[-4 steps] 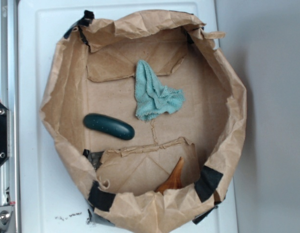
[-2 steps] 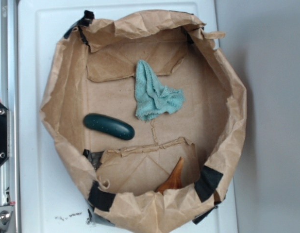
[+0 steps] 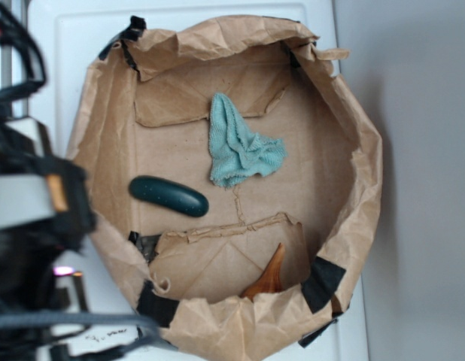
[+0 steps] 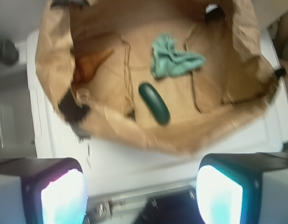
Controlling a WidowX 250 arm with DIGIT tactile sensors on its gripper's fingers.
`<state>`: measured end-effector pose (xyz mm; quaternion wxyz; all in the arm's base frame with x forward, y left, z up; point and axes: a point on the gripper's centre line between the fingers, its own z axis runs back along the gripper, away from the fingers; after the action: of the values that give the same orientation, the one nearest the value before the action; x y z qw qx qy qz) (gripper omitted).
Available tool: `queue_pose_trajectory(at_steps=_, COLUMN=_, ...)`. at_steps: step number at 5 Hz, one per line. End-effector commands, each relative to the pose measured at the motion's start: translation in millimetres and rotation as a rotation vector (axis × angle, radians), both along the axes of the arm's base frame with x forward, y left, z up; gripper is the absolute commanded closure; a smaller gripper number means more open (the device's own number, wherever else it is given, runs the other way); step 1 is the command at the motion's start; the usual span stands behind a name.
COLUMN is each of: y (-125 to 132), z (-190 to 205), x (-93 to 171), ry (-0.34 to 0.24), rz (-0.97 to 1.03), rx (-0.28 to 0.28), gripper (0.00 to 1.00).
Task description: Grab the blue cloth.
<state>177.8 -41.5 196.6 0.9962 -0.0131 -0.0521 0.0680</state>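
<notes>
Filling the bottom corners of the wrist view, the end effector [image 4: 141,189] stood wide, its two glowing fingers [image 4: 64,196] far apart with nothing between them, hanging above the white counter [image 4: 134,161] short of the bag. In the exterior view the robot arm [image 3: 33,203] showed only as a dark blur along the left edge of the frame, overlapping the bag's left rim. Beyond the fingers, the crumpled brown paper bag [image 3: 104,135] lay opened out like a shallow basin, patched with black tape [image 3: 321,282] at several spots on its rim. Nearest inside it, low in the exterior frame, an orange-brown pointed thing [image 3: 268,277] leaned against the wall. Farther in, left of centre, a dark green glossy oblong [image 3: 168,195] lay flat on the paper floor. Past that, upper centre of the exterior frame, the blue cloth [image 3: 238,150] lay bunched in soft folds, well apart from the end effector and clear of the oblong.
</notes>
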Motion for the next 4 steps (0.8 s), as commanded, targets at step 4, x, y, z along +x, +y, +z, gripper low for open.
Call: queue_pose_trajectory(at_steps=4, y=45, z=-65, x=108, ry=-0.125, rz=0.206, rx=-0.051, gripper=0.0)
